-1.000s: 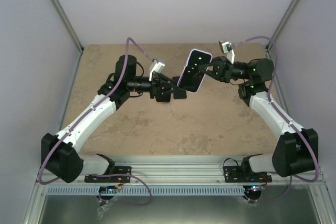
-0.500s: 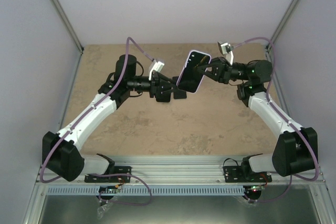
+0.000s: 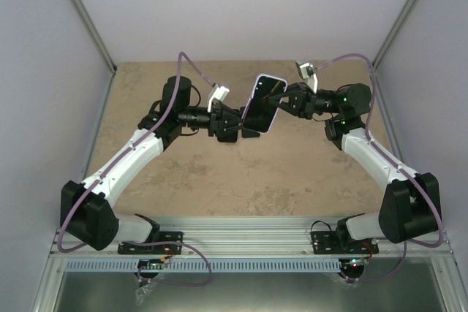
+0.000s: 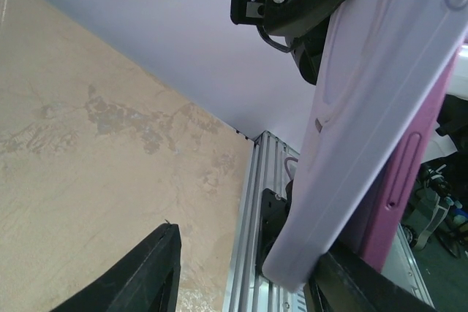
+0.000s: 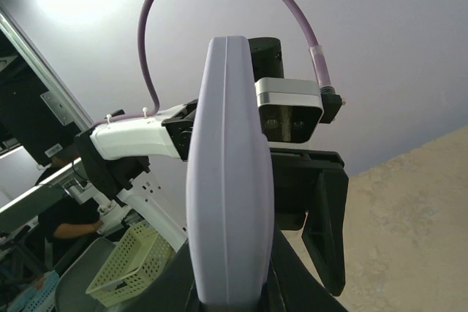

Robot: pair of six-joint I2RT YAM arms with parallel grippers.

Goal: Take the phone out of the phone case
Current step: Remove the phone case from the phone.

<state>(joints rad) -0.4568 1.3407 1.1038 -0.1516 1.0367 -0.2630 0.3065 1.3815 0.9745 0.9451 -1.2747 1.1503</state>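
a pale lilac phone case [image 5: 227,180] with smooth, rounded edges hangs in mid-air above the tan, mottled stone-look tabletop [image 3: 219,180], between the two arms. it holds a black-screened phone [image 3: 258,111]. from overhead the screen faces up and toward the camera, a thin lilac rim runs all round it, and its top end tips toward 1 o'clock.

the right gripper [image 3: 276,98] meets the case from 3 o'clock. in the right wrist view the case stands edge-on, a seam line down its middle, with the dark fingers clamped tight on both faces at its lower end.

the left gripper [image 3: 248,126] sits at the case's 7 o'clock end. in the left wrist view its fingers [image 4: 150,275] stand apart — the case's rounded bottom corner lies in the gap, hard by the finger at 5 o'clock and well clear of the one at 7 o'clock.

that view also shows the case's plain matte back. a magenta-pink strip runs along its far edge — phone body or lining, i cannot tell.
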